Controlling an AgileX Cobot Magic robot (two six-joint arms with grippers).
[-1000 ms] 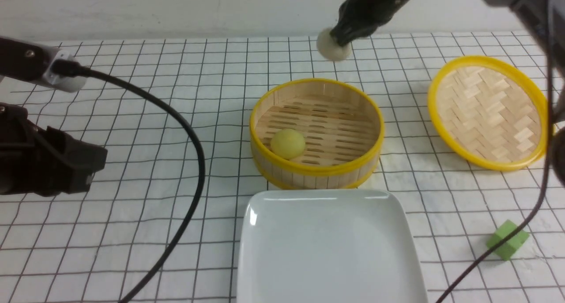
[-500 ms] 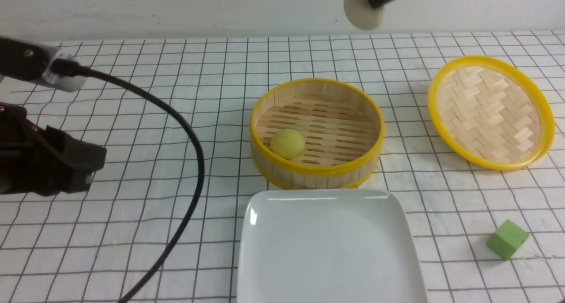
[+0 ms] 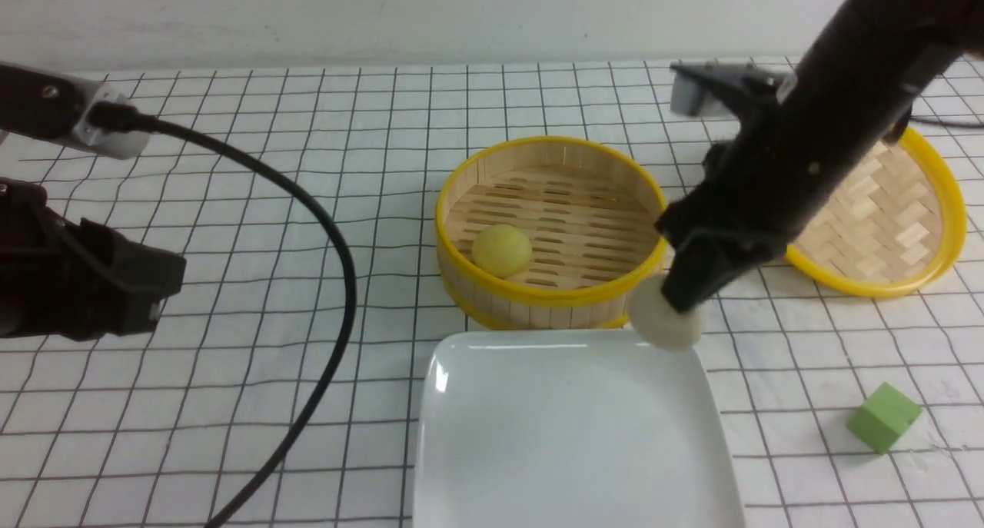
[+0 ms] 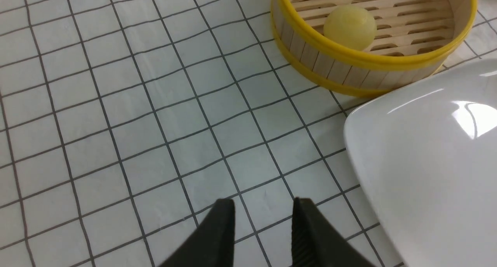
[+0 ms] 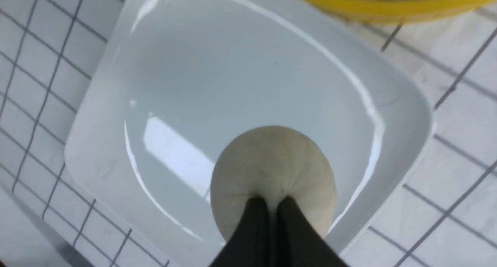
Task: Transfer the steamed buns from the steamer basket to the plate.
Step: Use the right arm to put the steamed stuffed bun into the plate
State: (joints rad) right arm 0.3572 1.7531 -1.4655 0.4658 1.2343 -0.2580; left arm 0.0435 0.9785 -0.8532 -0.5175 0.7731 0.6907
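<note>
- The right tool point(image 3: 680, 301) is closed on the pleated bun point(image 3: 663, 330), its tips pinching the bun's top so that the bun hangs just beneath them.
- Below the tool and bun lies the far right corner of the plate point(image 3: 569, 436); whether bun and plate touch cannot be told.
- The steamer basket point(image 3: 550, 296) stands just beside this tool, to its left, with the yellow bun point(image 3: 501, 250) on its floor, well apart from the tips.
- The left tool point(image 4: 264, 208) hangs open over the counter point(image 3: 254, 343), nothing between its jaws, basket and plate ahead of it.
</note>
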